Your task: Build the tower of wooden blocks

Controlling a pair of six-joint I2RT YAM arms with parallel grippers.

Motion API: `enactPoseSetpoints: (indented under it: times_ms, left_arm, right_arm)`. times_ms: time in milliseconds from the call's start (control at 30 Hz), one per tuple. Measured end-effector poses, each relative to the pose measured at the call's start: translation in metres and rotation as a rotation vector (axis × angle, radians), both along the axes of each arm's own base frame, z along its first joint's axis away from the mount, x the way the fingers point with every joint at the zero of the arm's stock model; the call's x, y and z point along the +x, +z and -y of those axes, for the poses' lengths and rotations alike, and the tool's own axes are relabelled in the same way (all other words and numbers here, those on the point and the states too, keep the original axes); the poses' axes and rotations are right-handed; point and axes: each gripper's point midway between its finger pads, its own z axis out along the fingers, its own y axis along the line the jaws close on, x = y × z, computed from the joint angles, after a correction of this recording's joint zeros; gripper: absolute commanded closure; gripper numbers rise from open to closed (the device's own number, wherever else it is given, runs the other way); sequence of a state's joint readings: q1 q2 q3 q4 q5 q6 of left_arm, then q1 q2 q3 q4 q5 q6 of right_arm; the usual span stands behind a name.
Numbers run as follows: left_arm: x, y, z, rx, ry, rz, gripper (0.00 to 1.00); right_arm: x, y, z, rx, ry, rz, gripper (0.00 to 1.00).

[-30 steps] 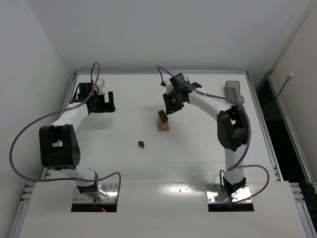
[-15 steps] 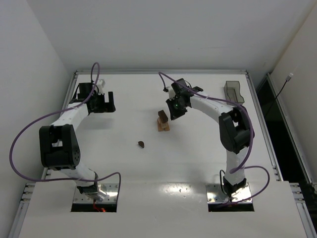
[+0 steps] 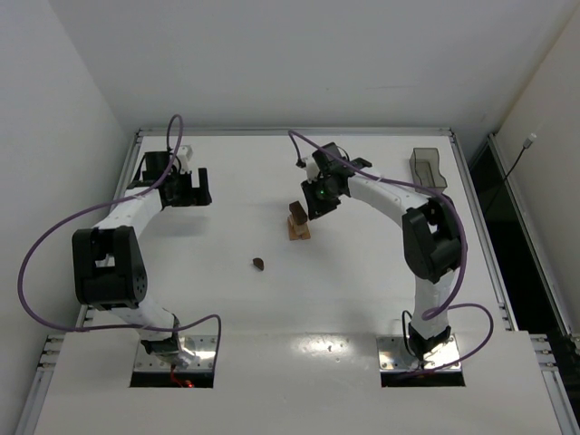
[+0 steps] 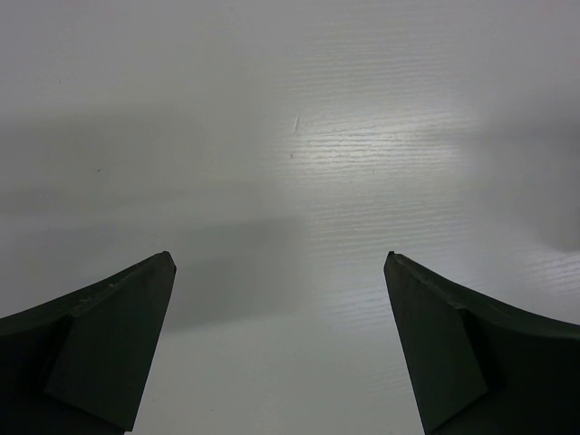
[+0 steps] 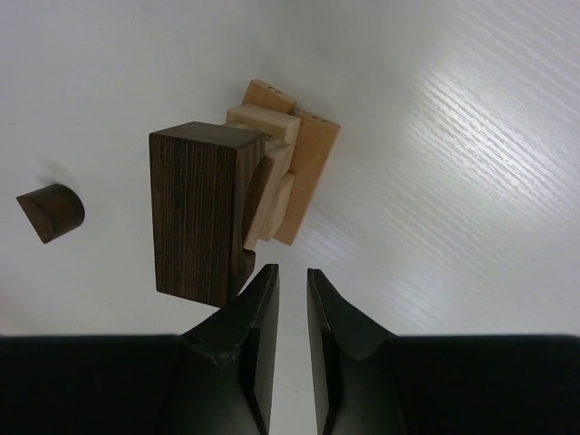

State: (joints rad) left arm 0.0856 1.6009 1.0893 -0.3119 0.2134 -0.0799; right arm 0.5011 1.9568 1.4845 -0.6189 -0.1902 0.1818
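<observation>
The tower (image 3: 297,221) stands mid-table: several light tan blocks (image 5: 290,168) stacked unevenly, with a tall dark brown block (image 5: 201,213) on top. A small dark brown half-round piece (image 3: 258,264) lies alone on the table, nearer the arms; it also shows in the right wrist view (image 5: 52,211). My right gripper (image 3: 310,208) hangs just right of the tower; its jaws (image 5: 292,272) are almost closed with a thin gap, empty, and the left fingertip is close to the dark block's lower corner. My left gripper (image 3: 190,198) is open and empty over bare table (image 4: 279,258) at the far left.
A grey translucent plastic tray (image 3: 428,167) sits at the table's far right corner. The table's raised edge runs along the back and the sides. White walls close in behind and at the left.
My right gripper has shifted a little down and closer to the tower's right side. The tower, the loose dark piece and the left arm have not moved.
</observation>
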Motion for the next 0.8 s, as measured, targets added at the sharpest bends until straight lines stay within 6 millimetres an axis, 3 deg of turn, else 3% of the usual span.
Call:
enactPoseSetpoints:
  times_ms: [800]
  left_arm:
    - [0.0009, -0.0007, -0.0001, 0.0, 0.0, -0.002, 0.0]
  right_arm:
    - [-0.0047, 0.0011, -0.0067, 0.022, 0.027, -0.011, 0.83]
